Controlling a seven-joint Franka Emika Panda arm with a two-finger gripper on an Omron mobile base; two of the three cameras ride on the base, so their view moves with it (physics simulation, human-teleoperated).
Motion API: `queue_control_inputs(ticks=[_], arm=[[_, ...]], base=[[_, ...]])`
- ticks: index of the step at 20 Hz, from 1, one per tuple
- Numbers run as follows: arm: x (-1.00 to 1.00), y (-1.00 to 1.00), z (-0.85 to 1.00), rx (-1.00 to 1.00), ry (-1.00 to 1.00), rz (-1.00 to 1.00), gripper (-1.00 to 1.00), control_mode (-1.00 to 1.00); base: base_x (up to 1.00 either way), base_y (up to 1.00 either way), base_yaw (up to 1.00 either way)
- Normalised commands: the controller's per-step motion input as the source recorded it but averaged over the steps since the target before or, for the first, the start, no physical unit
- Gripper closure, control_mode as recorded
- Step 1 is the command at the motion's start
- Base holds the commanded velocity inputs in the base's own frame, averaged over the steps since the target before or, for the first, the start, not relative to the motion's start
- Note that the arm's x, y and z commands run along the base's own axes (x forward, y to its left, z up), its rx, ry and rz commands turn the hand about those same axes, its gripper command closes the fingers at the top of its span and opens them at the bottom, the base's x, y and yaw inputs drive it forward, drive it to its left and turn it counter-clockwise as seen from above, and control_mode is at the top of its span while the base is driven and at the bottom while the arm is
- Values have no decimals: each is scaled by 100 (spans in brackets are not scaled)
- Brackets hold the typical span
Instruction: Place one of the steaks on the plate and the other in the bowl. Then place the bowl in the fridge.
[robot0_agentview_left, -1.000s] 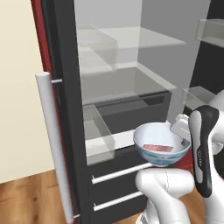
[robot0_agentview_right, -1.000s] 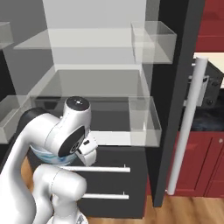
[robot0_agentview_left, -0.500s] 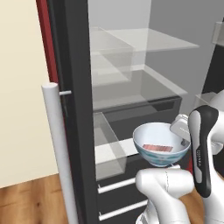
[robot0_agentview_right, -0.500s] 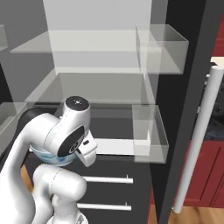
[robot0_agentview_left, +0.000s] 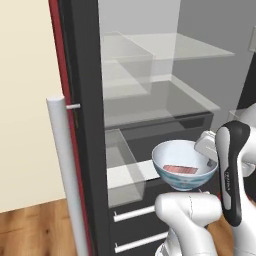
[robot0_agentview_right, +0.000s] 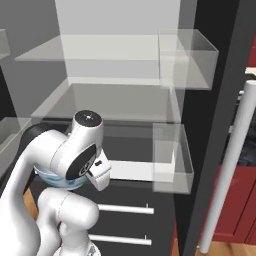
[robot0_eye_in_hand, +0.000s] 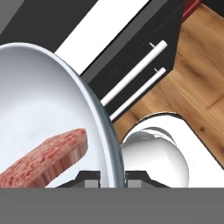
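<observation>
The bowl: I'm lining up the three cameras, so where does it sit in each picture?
Left base view: the bowl is at centre right, with a steak inside it.
Right base view: only a sliver of it peeks out at lower left, behind the arm.
Hand view: its white inside fills the left half, rim between the end effector's fingers.
Shared landmark: the fridge's white drawer handles.

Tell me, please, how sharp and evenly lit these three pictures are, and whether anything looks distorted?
Left base view: flat, even rendered light, no glare; the bowl and steak look slightly soft. Right base view: equally even, the fridge shelves see-through, with no reflections. Hand view: the bowl's rim looms large and stretched beside the end effector, the steak coarse-textured.
</observation>
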Motion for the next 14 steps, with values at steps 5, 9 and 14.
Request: queue_control_inputs(ticks=[5,9,14], arm=[[0,0,0,0,0,0,100,100],[0,0,0,0,0,0,100,100],[0,0,0,0,0,0,100,100]], base=[[21,-33,11],[4,-2,2],[1,2,0]])
